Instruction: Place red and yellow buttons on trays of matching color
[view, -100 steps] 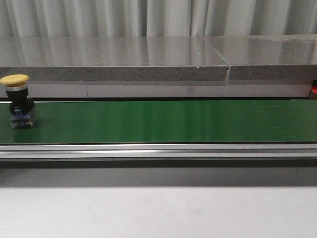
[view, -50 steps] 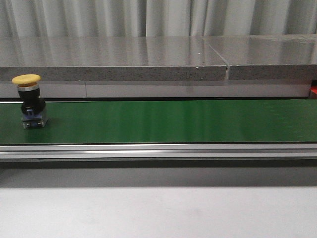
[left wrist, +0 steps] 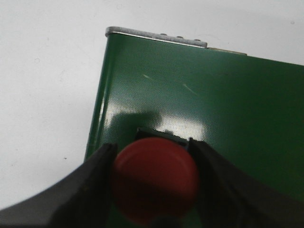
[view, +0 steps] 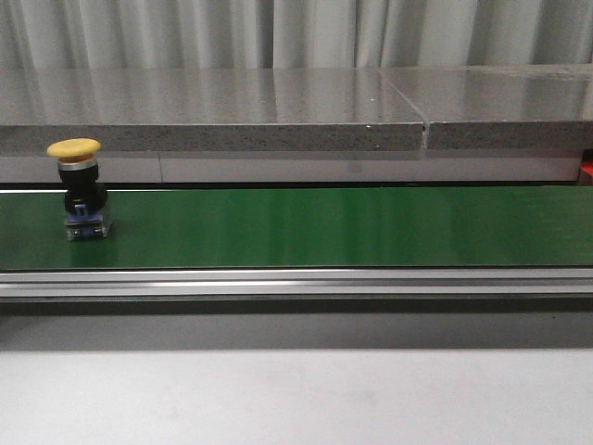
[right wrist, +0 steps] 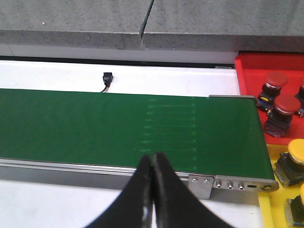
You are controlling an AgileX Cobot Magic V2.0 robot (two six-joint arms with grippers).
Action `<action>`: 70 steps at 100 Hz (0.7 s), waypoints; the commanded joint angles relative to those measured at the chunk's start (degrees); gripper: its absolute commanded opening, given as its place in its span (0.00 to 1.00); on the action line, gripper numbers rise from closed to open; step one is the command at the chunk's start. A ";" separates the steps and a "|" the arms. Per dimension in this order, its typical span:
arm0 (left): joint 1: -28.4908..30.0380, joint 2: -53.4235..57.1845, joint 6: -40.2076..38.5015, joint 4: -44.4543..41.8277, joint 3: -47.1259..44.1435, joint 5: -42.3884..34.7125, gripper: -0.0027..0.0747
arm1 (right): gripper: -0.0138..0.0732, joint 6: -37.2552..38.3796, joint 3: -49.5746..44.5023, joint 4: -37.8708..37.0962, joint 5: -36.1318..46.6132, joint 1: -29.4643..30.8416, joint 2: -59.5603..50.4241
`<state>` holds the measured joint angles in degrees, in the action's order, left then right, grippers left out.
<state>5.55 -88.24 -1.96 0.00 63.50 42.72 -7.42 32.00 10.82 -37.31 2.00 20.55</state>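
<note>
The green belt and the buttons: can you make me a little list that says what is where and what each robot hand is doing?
belt: green conveyor belt, running left to right in the front view
on the belt: yellow button, upright, near the left end
left gripper: half open around a red button, over the belt's end
right gripper: shut, holding nothing, above the belt's near edge
red tray: past the belt's right end, holds red buttons
yellow tray: beside the red tray, holds yellow buttons

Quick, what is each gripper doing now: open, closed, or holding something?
Left gripper: half open around a red button.
Right gripper: closed, holding nothing.
</note>
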 commanded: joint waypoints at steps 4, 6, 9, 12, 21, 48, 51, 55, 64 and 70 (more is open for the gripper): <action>-0.33 1.80 -0.16 1.55 1.45 -2.87 0.75 | 0.08 -0.61 1.30 -0.06 3.95 -0.02 0.31; -0.33 1.80 -0.16 1.54 1.45 -3.19 0.77 | 0.08 -0.61 1.30 -0.06 3.95 -0.02 0.31; -0.33 1.80 -0.16 1.64 1.45 -3.59 0.78 | 0.08 -0.61 1.30 -0.06 3.95 -0.02 0.31; -0.57 1.91 -0.16 1.64 1.45 -4.09 0.78 | 0.08 -0.61 1.30 -0.06 3.95 -0.02 0.31; -1.14 3.04 -0.16 1.87 1.45 -5.67 0.75 | 0.08 -0.61 1.30 -0.06 3.95 -0.02 0.31; -5.30 10.36 1.36 2.22 1.45 -7.96 0.67 | 0.08 -0.61 1.30 -0.06 3.95 -0.02 0.31; -5.83 11.37 1.49 2.26 1.45 -7.96 0.66 | 0.08 -0.61 1.30 -0.06 3.95 -0.02 0.31; -6.61 12.98 1.56 2.26 1.45 -8.02 0.64 | 0.08 -0.61 1.30 -0.06 3.95 -0.02 0.31; -8.60 16.40 3.84 3.24 1.45 -8.02 0.54 | 0.08 -0.61 1.30 -0.06 3.95 -0.02 0.31; -10.14 18.94 6.26 4.12 1.21 -8.11 0.41 | 0.08 -0.61 1.30 -0.06 3.95 -0.02 0.31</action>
<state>-2.48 -74.12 1.45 2.37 63.50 38.18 -7.42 32.00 10.82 -37.31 2.00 20.55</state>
